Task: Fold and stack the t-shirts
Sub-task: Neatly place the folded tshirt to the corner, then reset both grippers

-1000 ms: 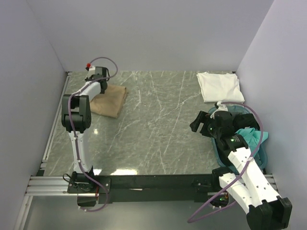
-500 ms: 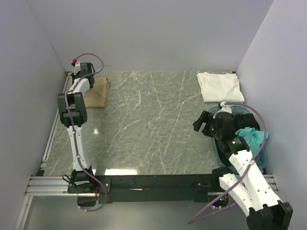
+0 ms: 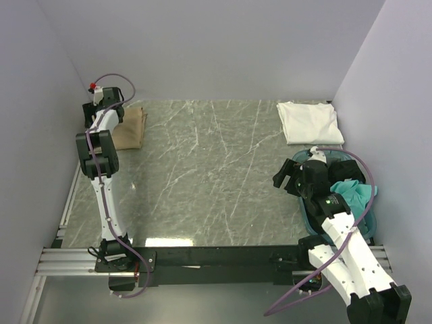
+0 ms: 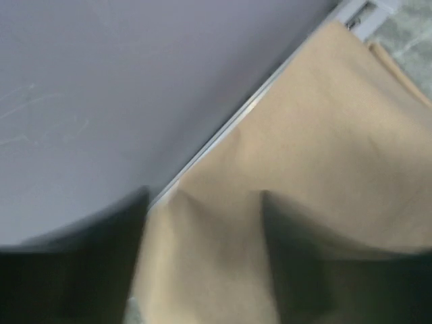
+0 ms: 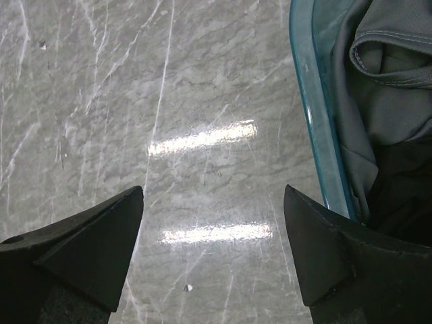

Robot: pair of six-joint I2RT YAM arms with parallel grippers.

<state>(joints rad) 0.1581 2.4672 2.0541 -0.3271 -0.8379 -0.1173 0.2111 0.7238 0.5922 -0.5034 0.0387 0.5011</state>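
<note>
So the left end effector (image 3: 111,115) has been hauling the tan t-shirt (image 3: 128,129) across the worktop (image 3: 216,169). A second ago the shirt sat a fair bit further out, and now it's shoved up into the far left corner, right against the side rail and the wall. The right end effector (image 5: 212,250) has barely shifted: it hangs with its fingers spread wide over bare marble, just beside the rim of the teal basket (image 5: 312,101), gripping nothing.

My read is the tan one is folded and is being parked as the base of a stack, or just cleared out of the way.

In the left wrist view the tan cloth rises between the two dark fingers, and I'd say it's letting go of the shirt, though that view is blurry. The shirt looks like a compact folded pad, smooth on top, layered edges showing at one side, a few soft creases near the fingers.

The white t-shirt (image 3: 308,121) lies folded at the far right. The teal t-shirt (image 3: 354,192) and the dark grey t-shirt (image 5: 385,88) are crumpled in the basket, not yet folded
</note>
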